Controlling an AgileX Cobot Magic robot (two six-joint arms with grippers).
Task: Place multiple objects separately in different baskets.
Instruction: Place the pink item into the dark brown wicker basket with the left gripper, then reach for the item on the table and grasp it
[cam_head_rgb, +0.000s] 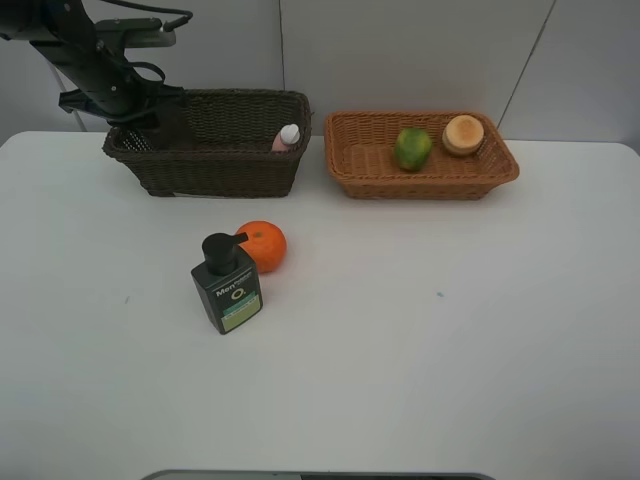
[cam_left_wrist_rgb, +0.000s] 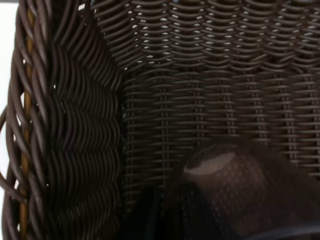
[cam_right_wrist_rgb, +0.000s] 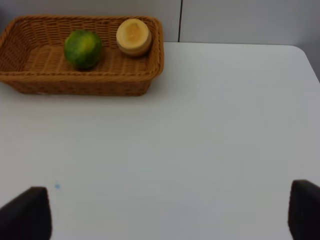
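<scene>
Spreading under everything, white table (cam_head_rgb: 450, 380), seen whole only from the high camera. Standing at its far edge, two woven baskets: deep dark basket (cam_head_rgb: 230, 165) closed around the left gripper (cam_head_rgb: 165, 125), shallow tan basket (cam_head_rgb: 430, 180) well ahead of the right gripper (cam_right_wrist_rgb: 165, 215) and apart from it.

Shown by the left wrist camera: dark weave close on every side of that gripper, and right up against it a see-through cup (cam_left_wrist_rgb: 235, 195), dim and blurred. Cannot tell whether pinched or loose, nor how the jaws stand.

Shown only by the right wrist camera: black fingertips (cam_right_wrist_rgb: 25, 215) spread wide over bare table.

Hidden from both wrist cameras: pump bottle (cam_head_rgb: 227, 283) and orange (cam_head_rgb: 262, 246), just beside each other out on the open table, well apart from the left gripper. Tucked at the dark basket's opposite end from the left gripper, tipped-over pink bottle with a white cap. Lying in the tan basket, green fruit (cam_head_rgb: 412, 148) and round bread bun, near each other but apart.

Counting up: two baskets, two grippers, two bottles, two fruits, one bun, one cup.
</scene>
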